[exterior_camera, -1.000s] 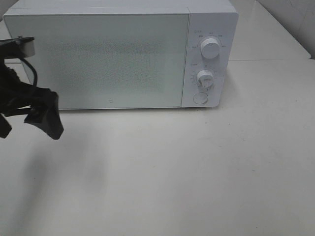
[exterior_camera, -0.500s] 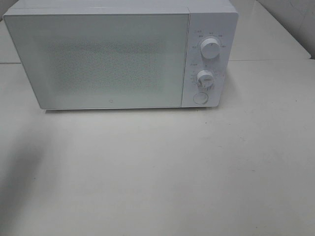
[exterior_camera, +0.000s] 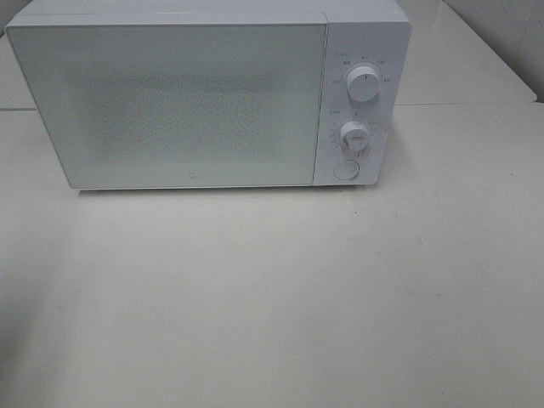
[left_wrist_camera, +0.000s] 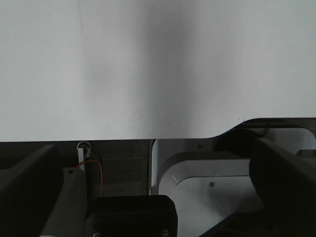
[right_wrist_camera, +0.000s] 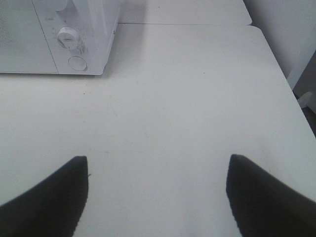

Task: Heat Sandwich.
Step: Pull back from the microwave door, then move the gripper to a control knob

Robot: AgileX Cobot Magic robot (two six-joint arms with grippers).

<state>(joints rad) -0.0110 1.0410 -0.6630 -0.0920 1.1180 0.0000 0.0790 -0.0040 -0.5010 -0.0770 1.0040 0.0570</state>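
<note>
So, the sandwich: can't tell where it is, none of the views actually show it. The only candidate spot is the microwave (exterior_camera: 187, 102), and its door (exterior_camera: 170, 106) is shut flat with a frosted, speckled front you can't see through.

The microwave is white and sits at the back of the pale table (exterior_camera: 297, 297), facing the camera. Its control strip runs down its right side: an upper knob (exterior_camera: 364, 85), a lower knob (exterior_camera: 354, 136) under it, and a round button (exterior_camera: 345, 169) at the bottom.

The right gripper (right_wrist_camera: 158, 159) has its two dark fingers (right_wrist_camera: 54, 197) spread wide with nothing between them, just bare tabletop below. From that wrist view the microwave's control corner sits well ahead of it and off to one side.

The left gripper (left_wrist_camera: 153, 148) is spread wide too and empty. Its dark fingers (left_wrist_camera: 284, 182) frame the near edge of the table, with white robot base parts (left_wrist_camera: 197, 182) and an orange wire (left_wrist_camera: 96, 170) below that edge.
</note>
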